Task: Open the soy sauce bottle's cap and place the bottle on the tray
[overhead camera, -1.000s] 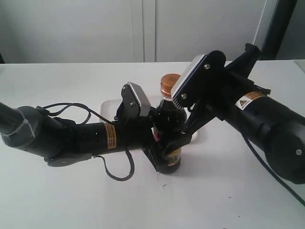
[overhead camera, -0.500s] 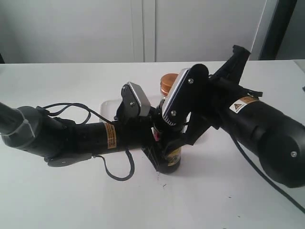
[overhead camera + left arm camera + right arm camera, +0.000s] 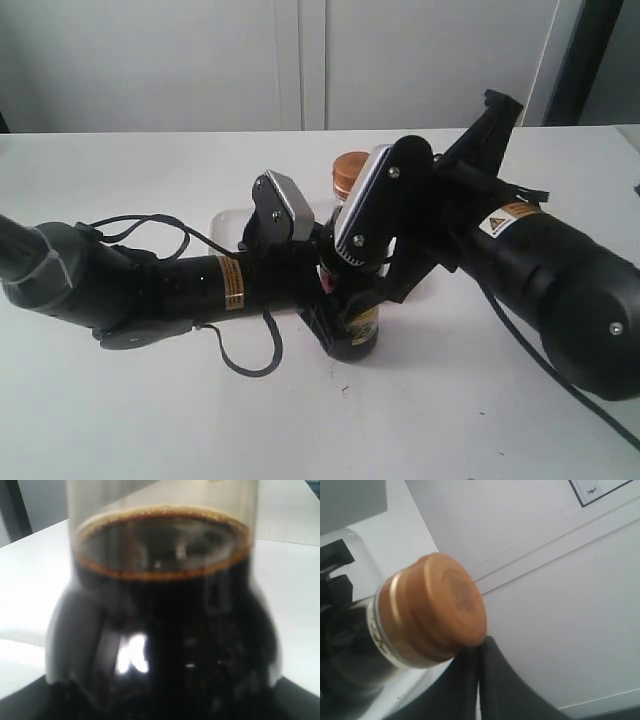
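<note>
The soy sauce bottle [image 3: 357,330] stands upright on the white table, just in front of the tray [image 3: 228,222]. My left gripper [image 3: 335,305] is shut on the bottle's dark body [image 3: 165,630], which fills the left wrist view. The orange-brown cap [image 3: 349,170] is closed on the neck. In the right wrist view my right gripper [image 3: 480,647] is shut with nothing between its jaws, and its tips touch the rim of the cap [image 3: 437,607]. The right arm's wrist [image 3: 380,215] hides the bottle's neck in the exterior view.
A black cable [image 3: 245,365] from the left arm loops onto the table in front of it. Pale cabinet doors [image 3: 300,60] stand behind the table. The bulky right arm [image 3: 560,290] stretches over the table's right side.
My right arm has moved left toward the cap, and its wrist now covers the bottle's neck. The left gripper and the bottle have not moved.
</note>
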You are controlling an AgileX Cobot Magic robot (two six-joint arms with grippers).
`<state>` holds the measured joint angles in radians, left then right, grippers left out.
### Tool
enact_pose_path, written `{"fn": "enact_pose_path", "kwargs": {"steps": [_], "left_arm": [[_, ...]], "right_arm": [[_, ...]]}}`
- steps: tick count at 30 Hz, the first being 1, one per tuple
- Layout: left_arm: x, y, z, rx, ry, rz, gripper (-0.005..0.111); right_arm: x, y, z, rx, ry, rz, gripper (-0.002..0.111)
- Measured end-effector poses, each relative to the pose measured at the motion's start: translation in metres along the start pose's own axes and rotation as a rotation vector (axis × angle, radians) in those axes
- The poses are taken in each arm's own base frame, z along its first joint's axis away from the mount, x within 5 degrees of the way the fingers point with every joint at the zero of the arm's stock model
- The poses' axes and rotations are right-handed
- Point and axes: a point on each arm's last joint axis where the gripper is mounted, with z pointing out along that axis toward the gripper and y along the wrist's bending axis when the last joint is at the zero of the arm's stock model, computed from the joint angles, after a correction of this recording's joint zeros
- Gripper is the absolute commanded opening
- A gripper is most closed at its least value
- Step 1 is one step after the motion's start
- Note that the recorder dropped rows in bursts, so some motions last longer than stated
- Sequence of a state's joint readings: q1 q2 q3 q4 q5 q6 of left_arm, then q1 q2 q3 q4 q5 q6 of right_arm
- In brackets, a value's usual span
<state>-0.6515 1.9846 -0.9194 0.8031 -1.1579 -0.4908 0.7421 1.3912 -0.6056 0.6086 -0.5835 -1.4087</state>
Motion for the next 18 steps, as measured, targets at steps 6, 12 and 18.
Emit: {"fn": "enact_pose_path", "kwargs": {"steps": [6,12,18], "left_arm": [[0.0005,0.0009,0.0000,-0.009,0.006,-0.005,0.000],[0.0006,0.0012,0.0000,-0.013,0.006,-0.007,0.000],[0.0005,0.0019,0.0000,-0.021,0.006,-0.011,0.000]], "right_arm": [[0.0002,0.0005,-0.0005,0.005,0.015,0.013,0.000],[-0.0054,-0.0038,0.0021,0.003,0.019,0.053,0.000],[-0.0082,-0.0049,0.0033,-0.011,0.039,0.048,0.000]]}}
